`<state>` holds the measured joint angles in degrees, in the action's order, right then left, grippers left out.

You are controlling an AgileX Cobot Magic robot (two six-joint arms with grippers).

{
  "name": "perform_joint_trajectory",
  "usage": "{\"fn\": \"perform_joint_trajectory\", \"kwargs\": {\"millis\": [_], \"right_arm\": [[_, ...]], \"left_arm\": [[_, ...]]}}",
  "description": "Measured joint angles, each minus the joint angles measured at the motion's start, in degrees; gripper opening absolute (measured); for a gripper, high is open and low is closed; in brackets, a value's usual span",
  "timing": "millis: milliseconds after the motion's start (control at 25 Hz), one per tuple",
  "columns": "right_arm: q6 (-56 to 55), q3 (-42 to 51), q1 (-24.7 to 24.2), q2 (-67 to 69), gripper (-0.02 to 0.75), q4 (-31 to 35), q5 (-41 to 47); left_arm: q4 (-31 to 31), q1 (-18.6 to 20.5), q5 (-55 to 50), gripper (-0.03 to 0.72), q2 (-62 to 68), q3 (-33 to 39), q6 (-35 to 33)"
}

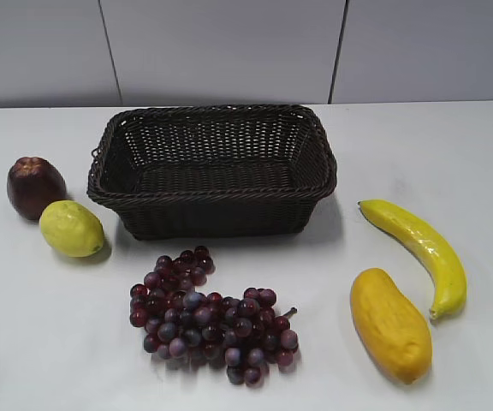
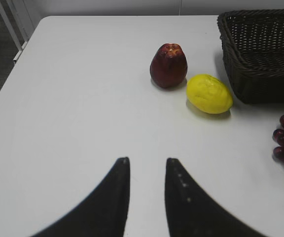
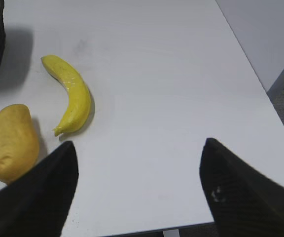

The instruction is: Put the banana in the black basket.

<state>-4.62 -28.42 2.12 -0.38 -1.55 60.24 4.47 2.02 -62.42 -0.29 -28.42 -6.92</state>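
The banana (image 1: 419, 251) lies untouched on the white bench (image 1: 452, 145) at about four o'clock from the empty black basket (image 1: 215, 169), just beside a mango (image 1: 389, 324), so the task appears to stand at its opening reach. The right gripper (image 3: 138, 185) hangs spread wide with nothing between its fingers, the banana at its ten o'clock; the left gripper (image 2: 147, 173) sits slightly parted and idle. The next move likely calls for the right gripper to descend across the banana's middle.
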Motion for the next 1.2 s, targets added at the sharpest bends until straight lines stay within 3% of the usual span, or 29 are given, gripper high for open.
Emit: {"fn": "perform_joint_trajectory", "kwargs": {"millis": [1000, 1200], "right_arm": [[0.02, -0.26, 0.0, 0.14, 0.592, 0.19, -0.39], [0.02, -1.45, 0.0, 6.2, 0.592, 0.25, -7.75]], "left_arm": [[0.0, 0.0, 0.0, 0.239, 0.0, 0.0, 0.0], [0.0, 0.0, 0.0, 0.239, 0.0, 0.0, 0.0]]}}
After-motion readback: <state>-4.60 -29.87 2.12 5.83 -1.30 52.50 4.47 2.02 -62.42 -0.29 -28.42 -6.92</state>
